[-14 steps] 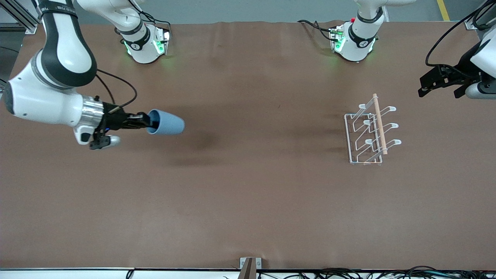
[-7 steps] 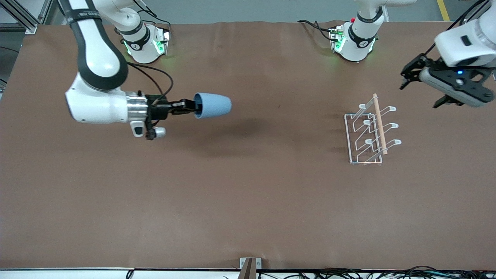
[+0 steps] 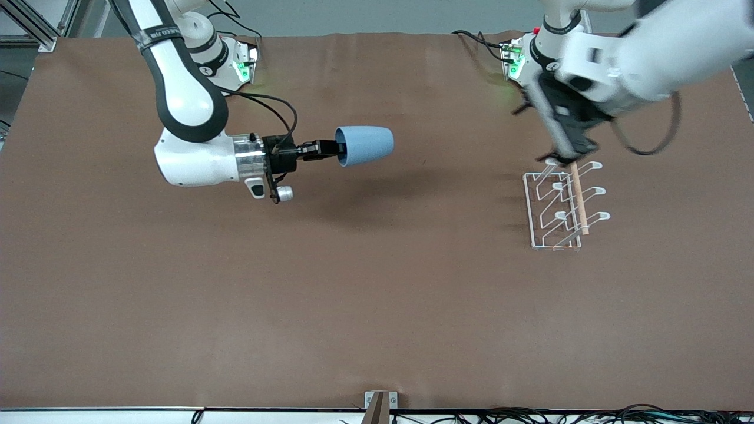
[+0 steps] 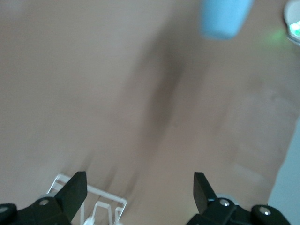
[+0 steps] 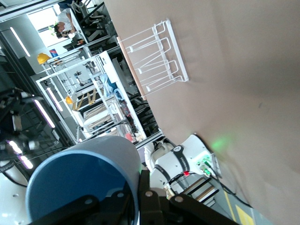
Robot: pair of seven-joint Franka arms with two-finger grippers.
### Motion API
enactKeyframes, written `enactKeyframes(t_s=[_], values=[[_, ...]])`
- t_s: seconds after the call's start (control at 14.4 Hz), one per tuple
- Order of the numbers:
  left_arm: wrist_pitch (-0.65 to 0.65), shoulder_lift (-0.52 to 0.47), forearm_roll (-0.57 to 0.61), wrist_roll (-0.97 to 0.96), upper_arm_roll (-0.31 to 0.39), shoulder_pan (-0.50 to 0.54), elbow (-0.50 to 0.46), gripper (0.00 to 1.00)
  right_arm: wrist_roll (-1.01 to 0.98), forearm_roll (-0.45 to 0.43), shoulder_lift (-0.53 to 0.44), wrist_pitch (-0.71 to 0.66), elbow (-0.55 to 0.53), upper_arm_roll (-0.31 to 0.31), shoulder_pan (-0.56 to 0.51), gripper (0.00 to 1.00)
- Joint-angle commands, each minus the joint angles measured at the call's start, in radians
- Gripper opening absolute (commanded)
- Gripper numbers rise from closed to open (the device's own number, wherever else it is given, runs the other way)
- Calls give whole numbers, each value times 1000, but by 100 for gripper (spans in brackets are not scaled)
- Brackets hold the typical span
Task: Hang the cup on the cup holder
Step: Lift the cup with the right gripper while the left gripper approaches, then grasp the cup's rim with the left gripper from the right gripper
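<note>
The light-blue cup (image 3: 364, 146) lies sideways in the air over the table, held by its rim. My right gripper (image 3: 337, 148) is shut on it, one finger inside the rim and one outside; the right wrist view shows the cup (image 5: 84, 178) in that gripper (image 5: 138, 187). The white wire cup holder (image 3: 559, 203) with its wooden rod stands toward the left arm's end of the table and shows in the right wrist view (image 5: 154, 61). My left gripper (image 3: 562, 154) hovers over the holder's end farthest from the front camera, open and empty (image 4: 138, 192), with the holder (image 4: 101, 201) under it and the cup (image 4: 225, 16) farther off.
The two arm bases (image 3: 221, 65) (image 3: 539, 59) stand at the table's edge farthest from the front camera. A small metal bracket (image 3: 380, 401) and cables sit at the near edge. A wide stretch of brown table lies between the cup and the holder.
My right arm has carried the cup toward the holder. My left arm has swung in from the table's end to over the holder.
</note>
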Motion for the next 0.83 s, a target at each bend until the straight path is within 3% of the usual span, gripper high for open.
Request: enactKeyframes(t_s=[0.0, 0.35, 0.76], values=[[13, 50, -8, 3, -55, -63, 25, 100, -6, 45, -3, -3, -19, -10, 30, 0], [128, 145, -6, 0, -79, -204, 23, 100, -9, 45, -3, 2, -20, -9, 33, 0], [272, 221, -55, -49, -79, -238, 25, 100, -15, 47, -3, 5, -20, -9, 33, 0]])
